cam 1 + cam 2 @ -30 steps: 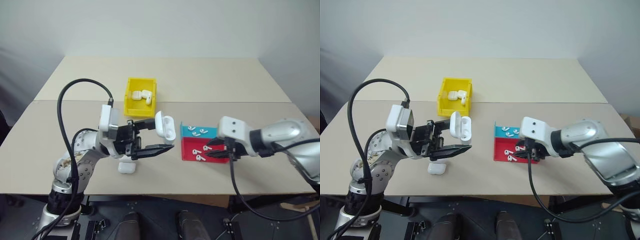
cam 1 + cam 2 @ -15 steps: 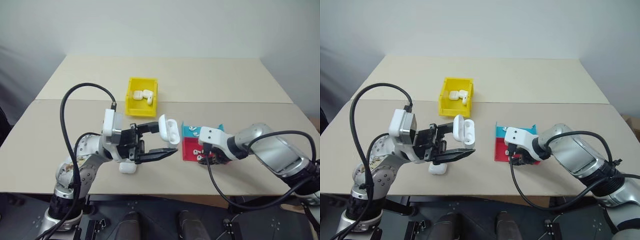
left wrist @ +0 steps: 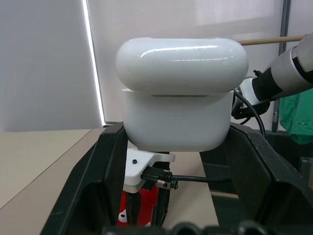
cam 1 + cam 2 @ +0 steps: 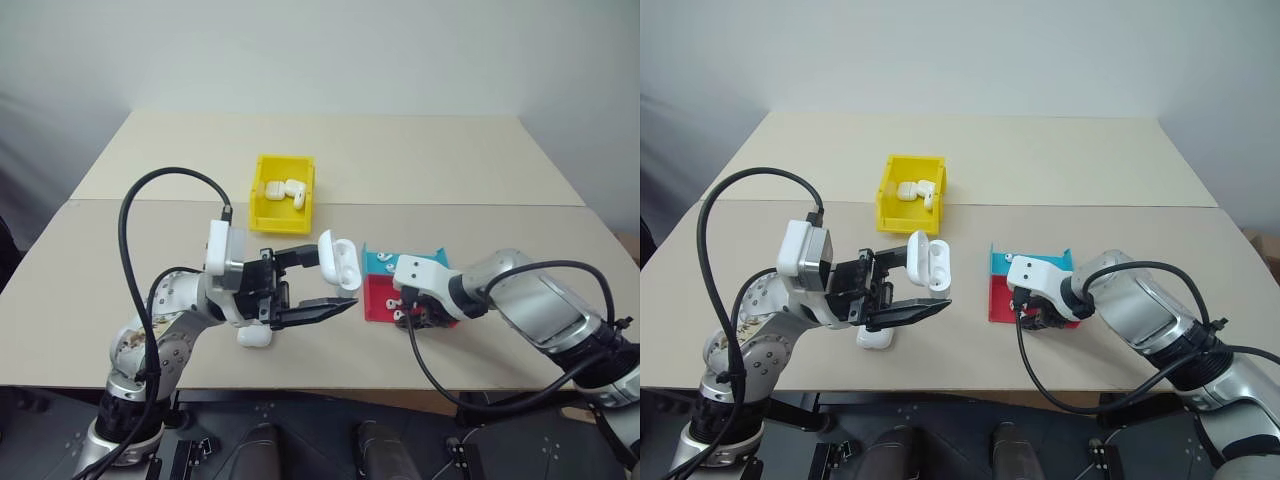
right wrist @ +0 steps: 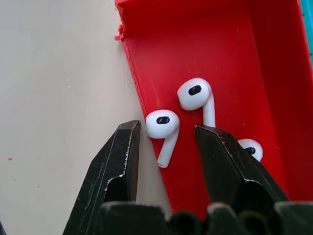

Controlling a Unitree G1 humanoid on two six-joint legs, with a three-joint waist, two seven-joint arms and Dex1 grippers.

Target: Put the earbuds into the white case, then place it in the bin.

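Beige counter (image 4: 400, 160), plain wall behind: small glossy white earbud (image 5: 163, 126) lies at the red tray (image 5: 225, 58) edge, between the right tool's (image 5: 166, 147) half-open, empty fingers. Left tool (image 4: 318, 282), half-open, holds the glossy white pebble case (image 4: 338, 262) lid-open above the counter; yellow plastic bin (image 4: 262, 212) beyond. Step in hand looks like picking the earbud; next, close on it and carry it to the case.

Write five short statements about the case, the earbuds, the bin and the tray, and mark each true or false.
1. The left gripper holds the white case with its lid open. True.
2. The yellow bin is empty. False: white cases lie in it.
3. The right gripper has open fingers around an earbud in the red tray. True.
4. The earbud between the fingers is lifted off the tray. False: it lies on the tray's red part.
5. A second case lies on the table. True.
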